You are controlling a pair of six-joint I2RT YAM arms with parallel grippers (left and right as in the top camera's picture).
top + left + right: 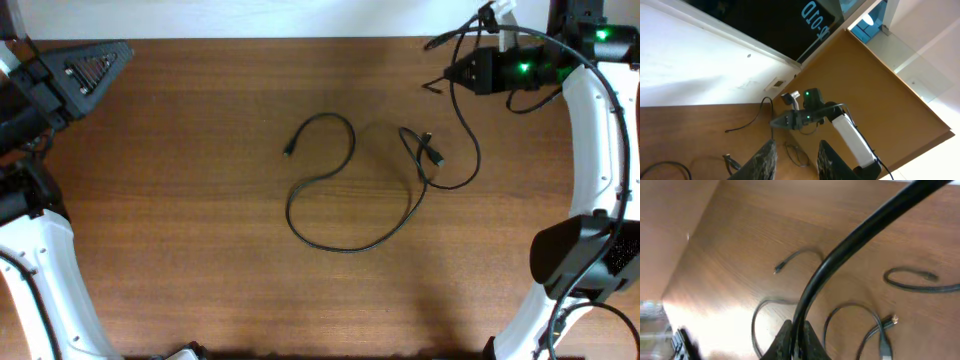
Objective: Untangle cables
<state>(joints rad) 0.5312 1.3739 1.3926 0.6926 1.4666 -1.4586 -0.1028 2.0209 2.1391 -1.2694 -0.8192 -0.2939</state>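
Most of the cables (340,247) are lying in loose loops on the tabletop (180,200), around the centre of the overhead frame. The only real snarl (428,155) is at the centre-right, where a couple of plug ends cross over each other.

The right gripper (440,78) is up in the upper right, clenched on one strand (478,150). The right wrist view shows this best: the fingers are pinched together with the strand (865,227) running up and away between them. From there the strand hangs down and curves toward the lower left, straight into the snarl, so its long axis points from the gripper at the tangle.

The left gripper (128,48) is way off in the upper left, well apart from everything. Its fingers are spread with nothing between them (the left wrist view (796,160) just shows bare gap).

So I'd say the right arm is the nearer one by far. Whatever comes next depends on the snarl sitting down-left of it, and the left gripper has a long reach across to the centre before it can pin anything.
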